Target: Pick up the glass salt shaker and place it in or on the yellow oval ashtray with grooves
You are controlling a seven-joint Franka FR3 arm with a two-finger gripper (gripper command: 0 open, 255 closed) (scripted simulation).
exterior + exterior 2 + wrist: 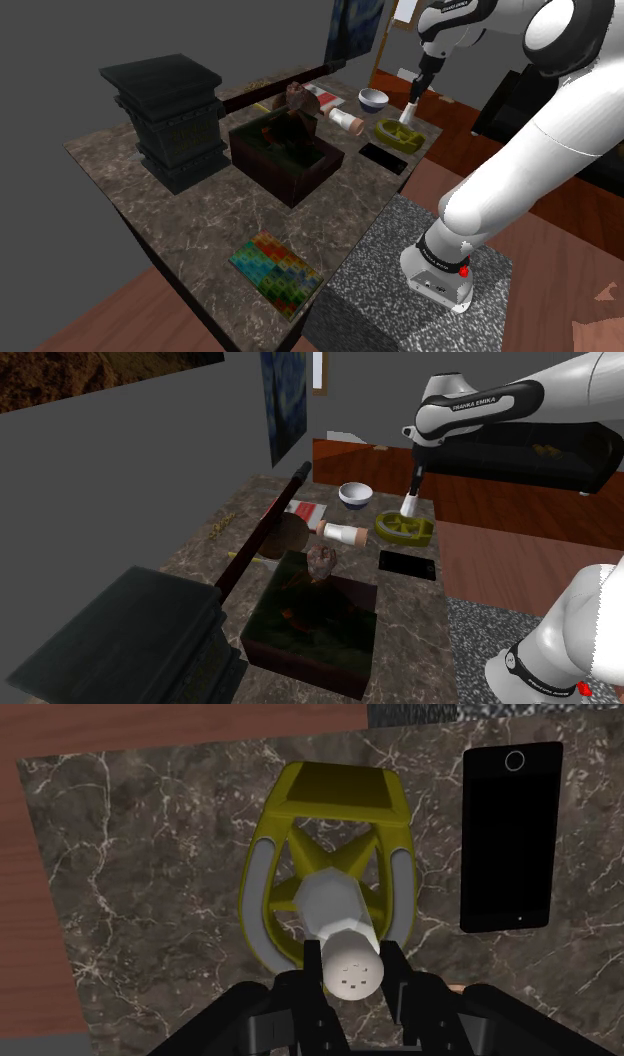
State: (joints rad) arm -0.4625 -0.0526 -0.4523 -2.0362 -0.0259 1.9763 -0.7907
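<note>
Marble table [200, 220] is offering little margin here: the yellow ashtray [330, 794] is sitting near the table's edge, with wooden floor [150, 724] beyond and a black phone [510, 834] lying just beside it. The salt shaker [338, 909] is hanging cap-up above the ashtray, with the gripper [352, 972] clasping it at the cap. Judgement: if released high, it is risking a topple on the ashtray's ribs and a roll over the edge. A straight descent is looking unobstructed.
</note>
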